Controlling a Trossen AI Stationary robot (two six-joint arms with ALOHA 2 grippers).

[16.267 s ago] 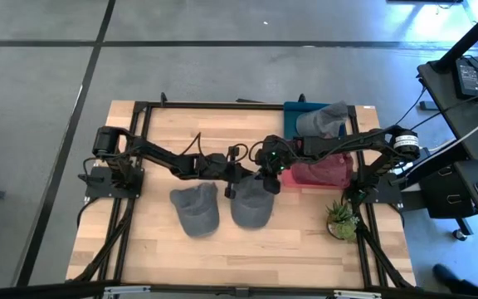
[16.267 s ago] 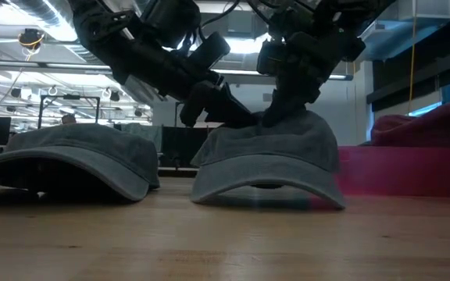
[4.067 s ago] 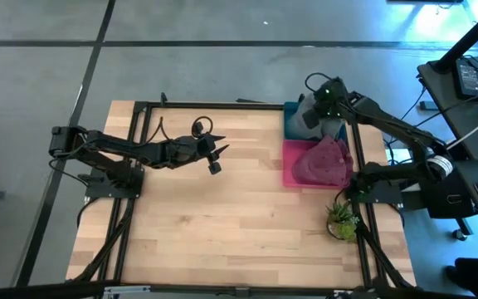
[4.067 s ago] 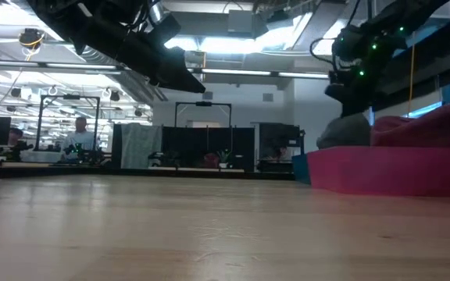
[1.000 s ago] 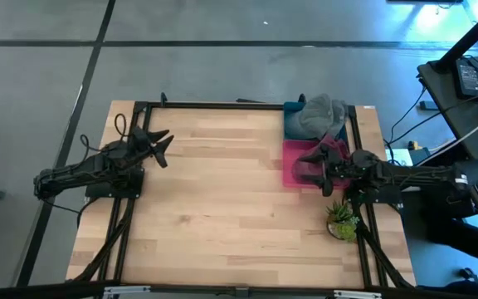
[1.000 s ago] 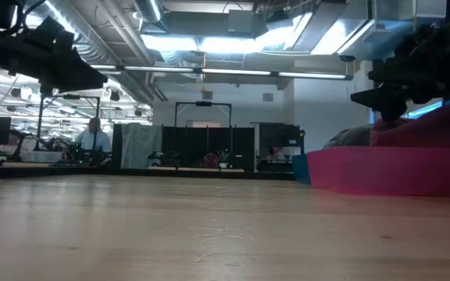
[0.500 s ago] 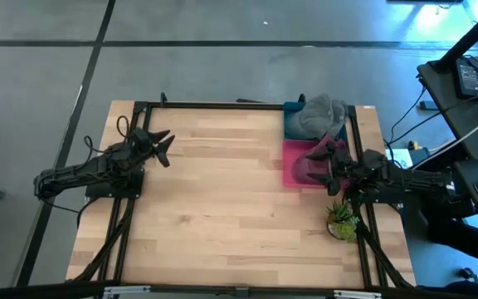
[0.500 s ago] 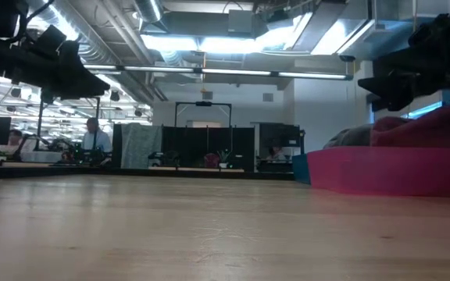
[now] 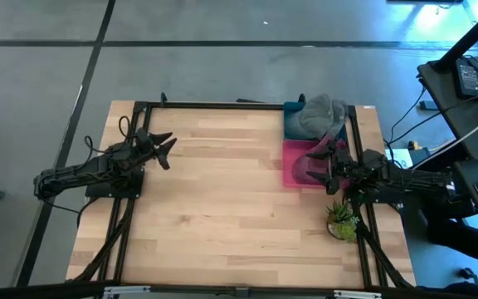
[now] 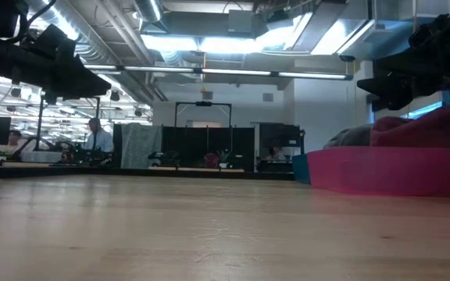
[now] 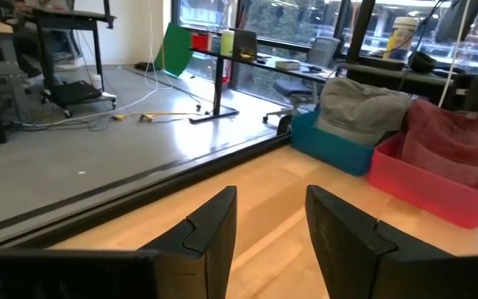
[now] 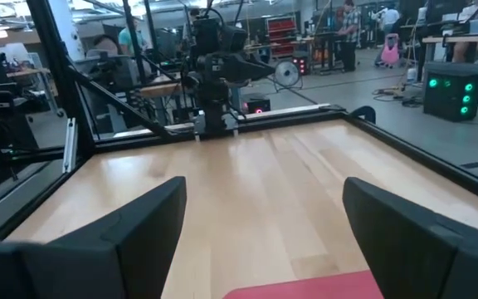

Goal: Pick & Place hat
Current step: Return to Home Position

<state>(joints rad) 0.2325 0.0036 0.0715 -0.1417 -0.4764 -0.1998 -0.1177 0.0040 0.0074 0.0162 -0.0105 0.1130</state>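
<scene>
A grey hat [image 9: 320,115] lies heaped in the blue bin [image 9: 292,124] at the table's far right, also visible as the grey hat [image 11: 360,100]. A red hat [image 9: 315,159] fills the pink bin [image 9: 287,170] just in front of it. My right gripper [image 9: 322,163] hovers over the pink bin, open, nothing between its fingers [image 12: 131,232]. My left gripper [image 9: 163,146] stands open above the table's far left part, pointing toward the bins, its fingers [image 11: 214,228] holding nothing.
A small potted plant [image 9: 340,220] stands near the table's right edge, in front of the pink bin. A black frame [image 9: 222,105] runs round the wooden tabletop [image 9: 231,208]. Desks and people show in the room beyond.
My right gripper has drawn back a little toward the table's right edge, and is now open above the pink bin. The two grey hats have moved off the middle of the table.
</scene>
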